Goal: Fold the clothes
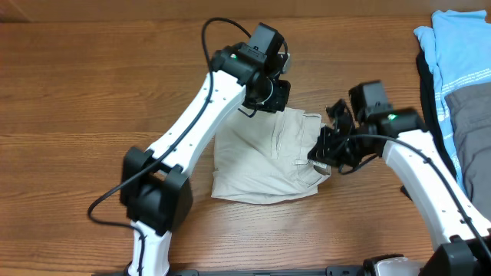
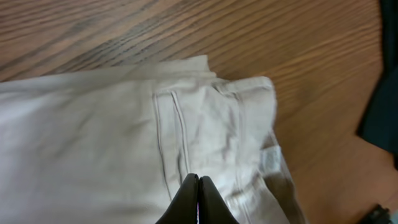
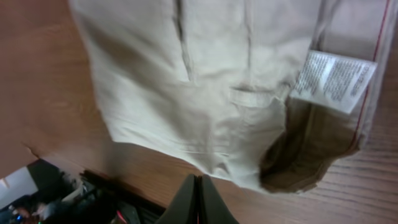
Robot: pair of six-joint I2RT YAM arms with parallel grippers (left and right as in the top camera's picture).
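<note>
The clothes are a pair of light beige shorts [image 1: 265, 157], lying folded in a rough rectangle at the middle of the table. My left gripper [image 1: 275, 98] hangs over their far edge. In the left wrist view its fingertips [image 2: 198, 180] are pressed together above the shorts [image 2: 124, 124] with nothing between them. My right gripper [image 1: 324, 150] sits at the right edge, by the waistband. In the right wrist view it [image 3: 199, 182] is shut and empty just off the hem of the shorts [image 3: 205, 74], whose white label [image 3: 333, 81] shows beside the turned-up waistband.
A pile of other garments lies at the far right: light blue striped [image 1: 456, 54], grey [image 1: 472, 115] and black [image 1: 428, 88]. Bare wooden table [image 1: 92, 84] stretches left of and behind the shorts. Its front edge runs nearer to me than the right gripper.
</note>
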